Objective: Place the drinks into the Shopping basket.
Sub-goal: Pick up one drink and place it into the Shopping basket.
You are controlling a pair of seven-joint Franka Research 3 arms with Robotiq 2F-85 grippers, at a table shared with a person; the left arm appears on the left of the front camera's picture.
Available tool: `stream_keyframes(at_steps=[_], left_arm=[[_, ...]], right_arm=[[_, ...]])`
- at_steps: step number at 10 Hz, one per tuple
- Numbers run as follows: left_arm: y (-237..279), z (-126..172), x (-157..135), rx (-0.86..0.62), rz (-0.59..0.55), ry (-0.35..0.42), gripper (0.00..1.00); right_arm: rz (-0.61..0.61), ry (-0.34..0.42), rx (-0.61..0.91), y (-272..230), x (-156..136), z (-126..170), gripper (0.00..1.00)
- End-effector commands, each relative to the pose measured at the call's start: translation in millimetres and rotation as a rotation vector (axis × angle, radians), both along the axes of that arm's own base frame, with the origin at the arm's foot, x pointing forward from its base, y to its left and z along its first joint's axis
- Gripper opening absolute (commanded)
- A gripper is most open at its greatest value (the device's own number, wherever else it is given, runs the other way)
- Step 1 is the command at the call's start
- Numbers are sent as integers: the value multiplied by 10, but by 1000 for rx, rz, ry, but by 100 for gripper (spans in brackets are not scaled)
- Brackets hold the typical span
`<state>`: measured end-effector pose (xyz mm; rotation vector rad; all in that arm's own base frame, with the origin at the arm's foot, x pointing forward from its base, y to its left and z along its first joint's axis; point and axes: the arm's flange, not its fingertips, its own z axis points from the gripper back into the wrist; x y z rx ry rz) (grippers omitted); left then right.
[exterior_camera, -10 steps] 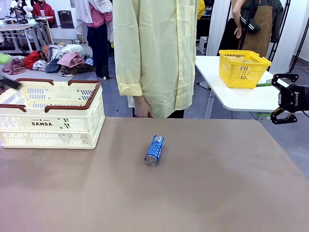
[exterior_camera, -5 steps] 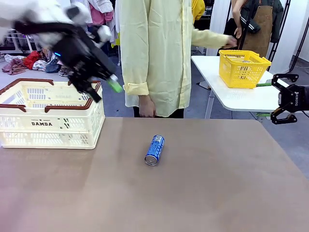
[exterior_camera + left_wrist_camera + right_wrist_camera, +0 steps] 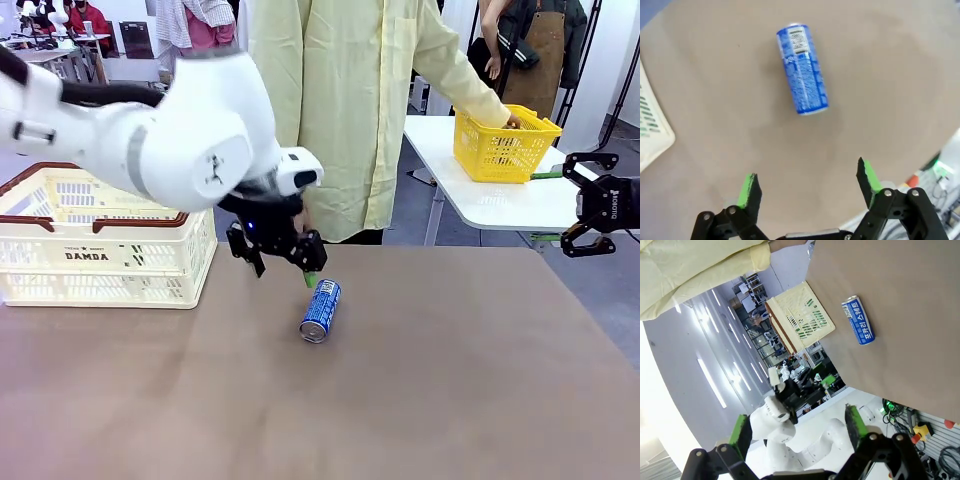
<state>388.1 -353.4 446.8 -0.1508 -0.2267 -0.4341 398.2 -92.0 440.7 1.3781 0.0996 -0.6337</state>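
I see left fingers (image 3: 750, 190) spread, empty, poised above counter (image 3: 450, 400). Blue can (image 3: 802, 69) lies on side just ahead of them, lined up for grab. Shopping basket (image 3: 100, 225) off to their side. Right fingers (image 3: 740, 432) apart, idle.

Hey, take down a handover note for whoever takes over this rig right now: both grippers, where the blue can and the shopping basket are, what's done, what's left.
Left gripper: fingers open, empty, hovering low over the table close to the blue can, not touching it.
Right gripper: fingers open, empty, held beyond the table's right edge.
Blue can: lying on its side mid-table.
Shopping basket: at the table's far left corner; its inside is mostly hidden.
Done: cannot tell whether any drink is in the basket.
Left: grasp the blue can and place it in the basket.
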Motion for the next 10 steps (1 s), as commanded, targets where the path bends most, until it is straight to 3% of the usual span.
stream_keyframes(at_steps=[1,2,5,6,7,10], left_arm=[[-68,-67,144,-7,15,-12,100],[0,0,0,0,0,0,100],[-42,-133,71,2,0,2,100],[-284,-249,249,15,182,49,100],[-505,-394,362,57,230,25,100],[-823,-542,551,36,241,46,100]], right_arm=[[12,0,-3,-17,-3,30,100],[12,0,-3,-17,-3,30,100],[12,0,-3,-17,-3,30,100],[12,0,-3,-17,-3,30,100],[12,0,-3,-17,-3,30,100],[12,0,-3,-17,-3,30,100]])
